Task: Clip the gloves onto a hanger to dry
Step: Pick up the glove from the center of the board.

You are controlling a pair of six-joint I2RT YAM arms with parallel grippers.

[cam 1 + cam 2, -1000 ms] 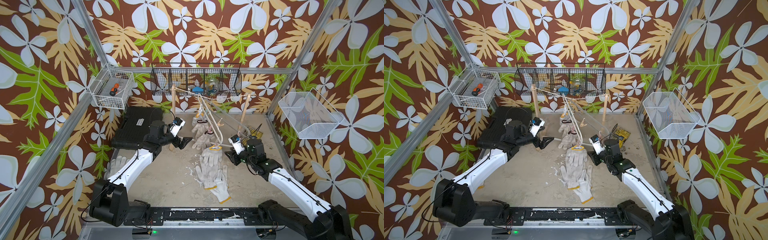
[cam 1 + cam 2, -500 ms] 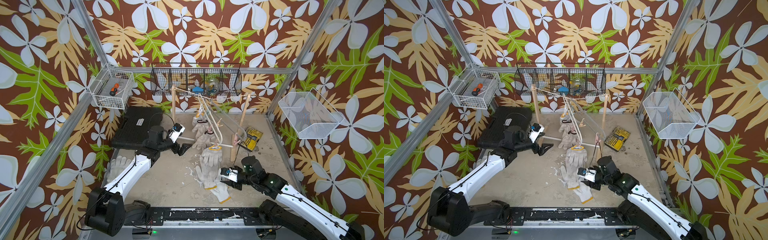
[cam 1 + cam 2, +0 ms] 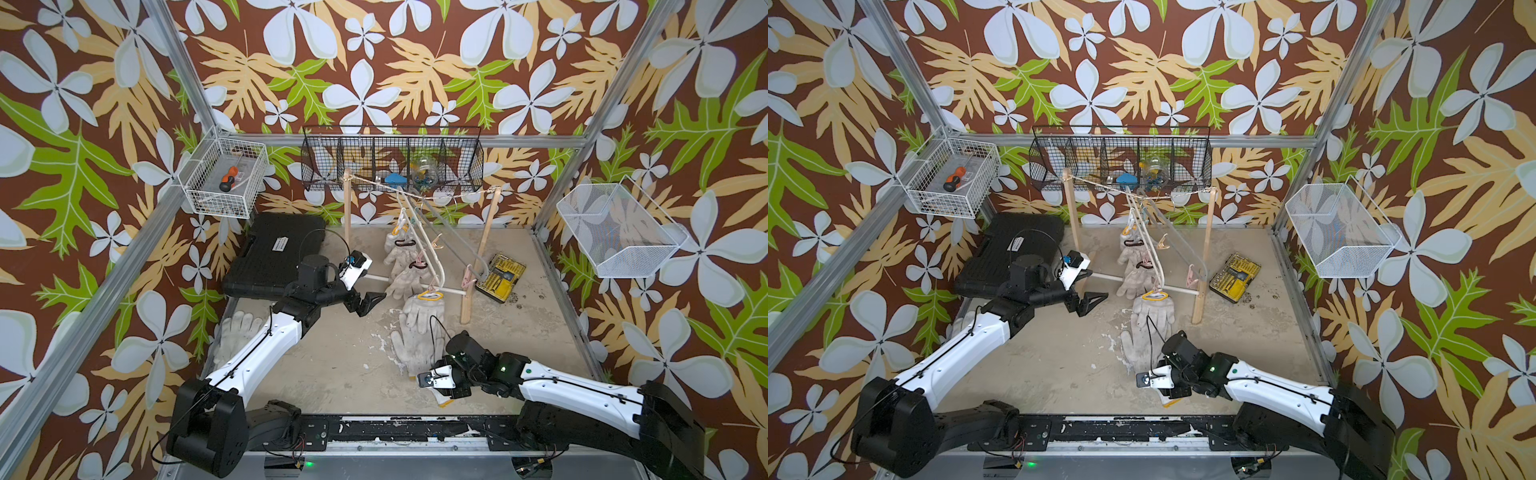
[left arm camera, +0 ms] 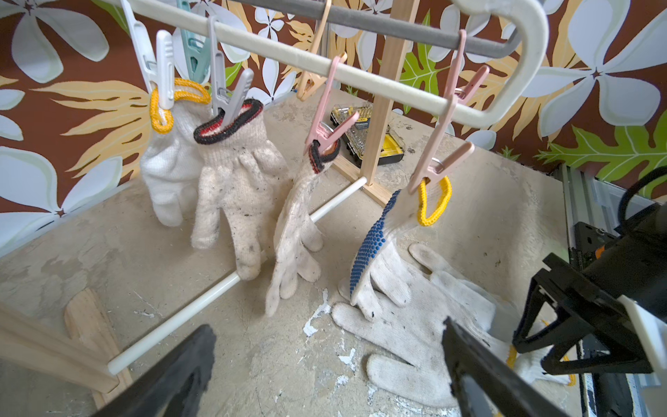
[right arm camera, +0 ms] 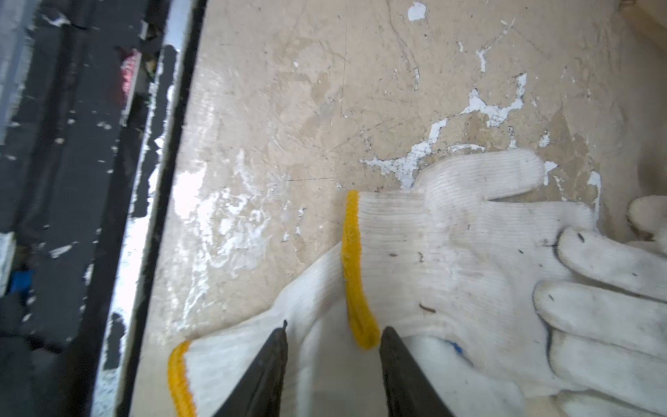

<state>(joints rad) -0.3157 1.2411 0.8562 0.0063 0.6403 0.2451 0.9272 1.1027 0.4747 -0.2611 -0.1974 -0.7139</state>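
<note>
My right pincer [image 5: 334, 335], half open, empty, straddles the cuff [image 5: 352, 267] of the yellow-trimmed white knit glove [image 5: 451, 260] lying lengthwise ahead.

The white knit cotton gloves [image 5: 469, 270] lying by the pale wooden drying rack [image 4: 381, 108] are ribbed, slightly fuzzy cloth with grubby specks and chunky yellow stitched cuffs. The blue-dotted glove [image 4: 375, 249] hanging on the rack has rubbery-looking bumps on its palm. The rack's posts are bare matt wood. The pastel clips [image 4: 321, 135] look like smooth plastic, and the white hanger bar [image 4: 288, 54] looks matt, kinda flocked. The beige floor [image 5: 288, 108] under the rack is a glossy coating, chipped and scuffed.
</note>
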